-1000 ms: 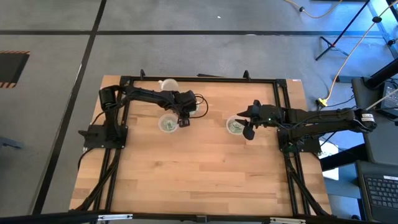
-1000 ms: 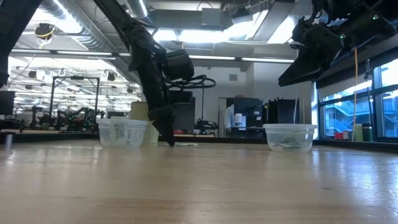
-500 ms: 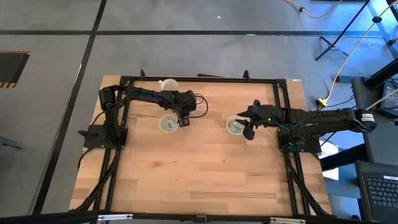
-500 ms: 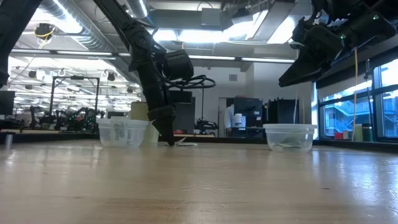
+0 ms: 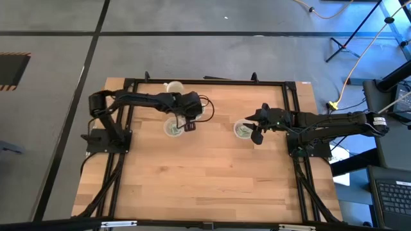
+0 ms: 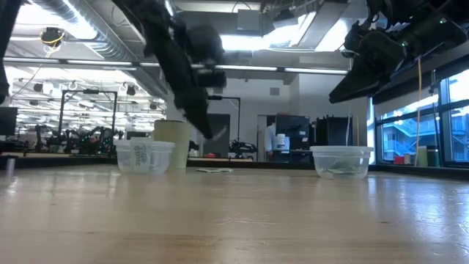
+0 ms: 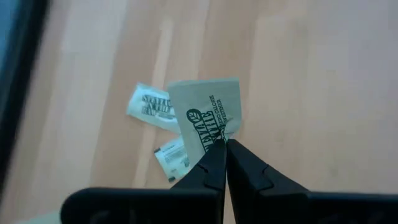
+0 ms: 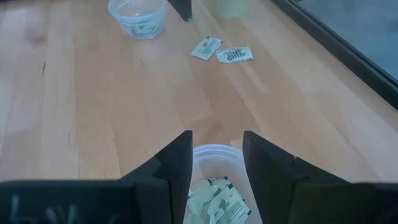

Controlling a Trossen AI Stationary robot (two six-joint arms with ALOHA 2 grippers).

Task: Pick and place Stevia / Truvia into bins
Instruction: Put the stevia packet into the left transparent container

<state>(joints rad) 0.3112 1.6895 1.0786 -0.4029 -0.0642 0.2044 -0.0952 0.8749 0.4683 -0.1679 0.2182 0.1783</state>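
Note:
My left gripper [image 7: 222, 148] is shut on a pale green Stevia packet [image 7: 206, 109] and hangs above the table beside the left clear cup [image 5: 172, 128]. Two more packets [image 7: 151, 107] [image 7: 173, 157] lie flat on the wood below it. My right gripper [image 8: 214, 155] is open and hovers over the right clear cup [image 8: 216, 194], which holds several packets. The low view shows the left gripper [image 6: 212, 132] raised and blurred. My left gripper pinches the packet between its two fingertips at one edge [image 7: 217, 138]. It comes from above, pointing down. The packet sticks out past the tips, lifted clear of the table, its printed face toward the wrist camera.
An opaque cream cup [image 5: 173, 87] stands just beyond the left clear cup, near the table's far edge. A black frame [image 5: 205, 81] runs round the table. The near half of the wooden table [image 5: 205, 179] is bare.
My left gripper has risen from the table by the left cup, taking one packet up with it; that packet now hangs clear of the wood. Two other packets stayed where they lay.

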